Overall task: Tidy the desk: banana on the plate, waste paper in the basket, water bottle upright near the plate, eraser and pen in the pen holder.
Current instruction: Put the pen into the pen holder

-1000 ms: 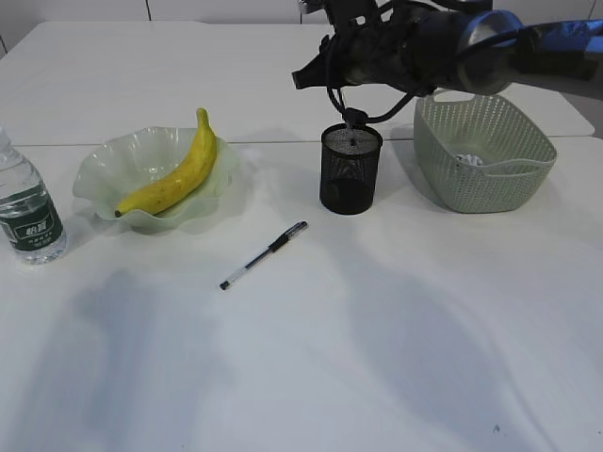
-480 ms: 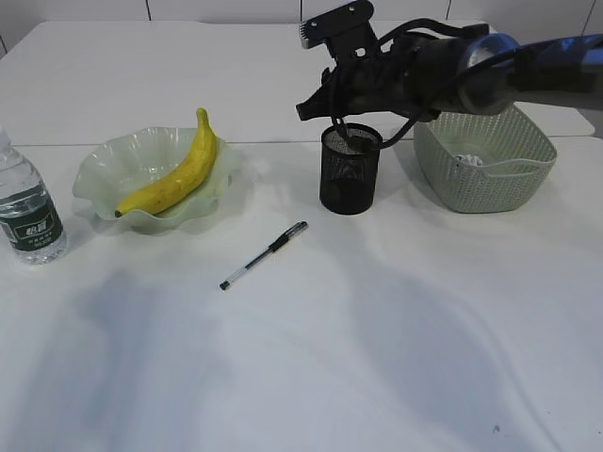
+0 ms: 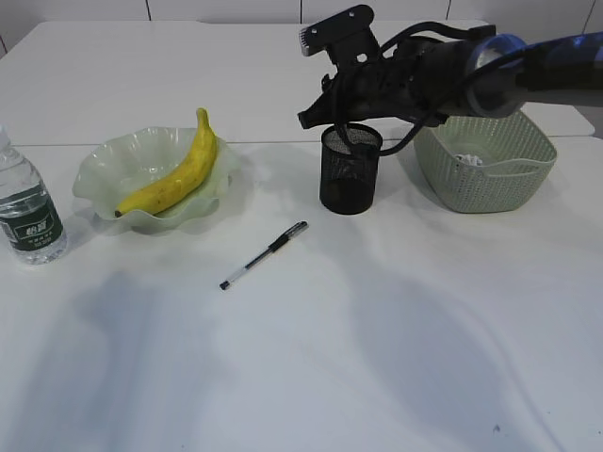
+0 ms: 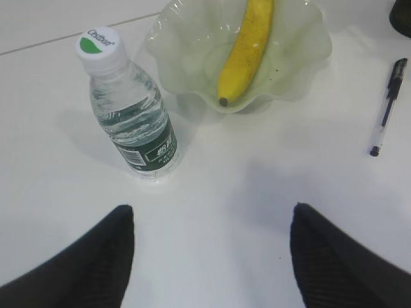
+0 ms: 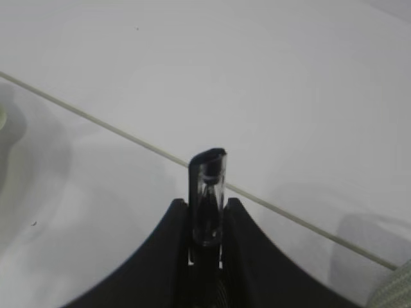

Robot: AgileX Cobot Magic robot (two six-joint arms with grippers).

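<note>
Exterior view first, and we read the desk from left to right. At nine o'clock a water bottle [image 3: 28,212] stands upright just beside the plate [image 3: 104,174], where the banana [image 3: 175,177] already lies, so we judge both steps done. Near the centre a pen [image 3: 265,255] lies flat on the table [image 3: 377,358], apart from everything; that one is left to do. At about one o'clock stands the black mesh pen holder [image 3: 350,169], and the right gripper [image 3: 341,125] hangs right over its mouth. At three o'clock sits the green basket [image 3: 483,151] with something pale inside, likely the waste paper [image 3: 469,159].

Our left wrist view shows the left gripper [image 4: 209,256] with its jaws spread wide and empty, above bare table near the bottle.

Our right wrist view shows the right gripper clamped on a slim, clear-and-dark object [image 5: 207,202]. It is a pen, not the eraser, which we see nowhere.
</note>
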